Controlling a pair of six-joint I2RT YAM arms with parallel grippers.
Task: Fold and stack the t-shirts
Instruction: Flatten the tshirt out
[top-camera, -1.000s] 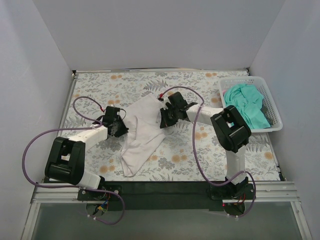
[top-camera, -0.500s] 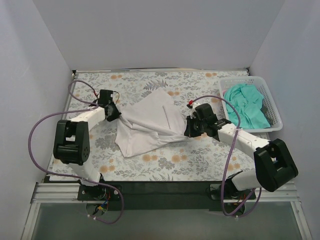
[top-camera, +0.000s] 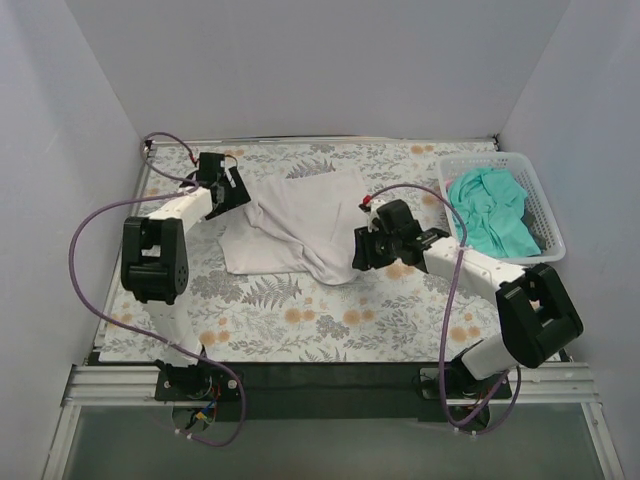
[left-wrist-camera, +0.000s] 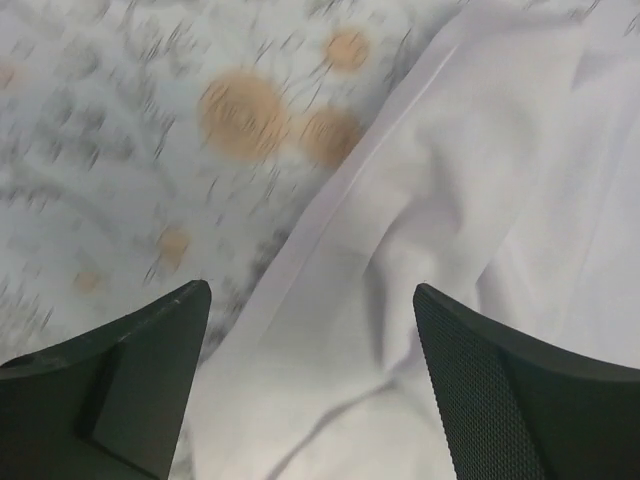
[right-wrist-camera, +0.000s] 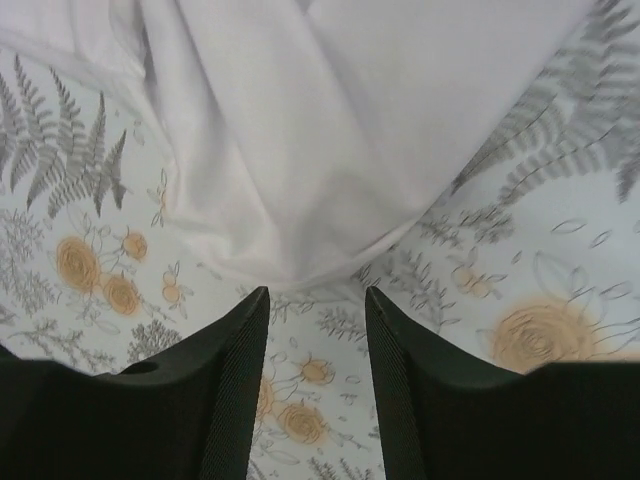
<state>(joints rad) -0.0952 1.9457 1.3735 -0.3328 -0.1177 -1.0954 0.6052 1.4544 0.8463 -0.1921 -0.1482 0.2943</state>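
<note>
The white t-shirt (top-camera: 295, 225) is lying rumpled and unfolded on the back-middle of the bench (top-camera: 300, 320), its longer span running roughly left to right between the 2 arms. The left claw (top-camera: 236, 193) is sitting at the shirt's far-left corner, its fingers (left-wrist-camera: 120, 380) spread wide, with cloth lying under the gap and nothing pinched. The right claw (top-camera: 358, 258) is hovering at the near-right edge, parted to a narrower gap that is showing only flowered bench, and the hem is lying just ahead of its tips. So each arm is nearest its own end, and the shirt is lying inward of both. The teal-green t-shirt (top-camera: 490, 210) is sitting bunched in the basket (top-camera: 548, 222) at far right, well apart. Collar and sleeves are hiding in the folds, and I cannot tell whether the left tips are touching cloth.
</note>
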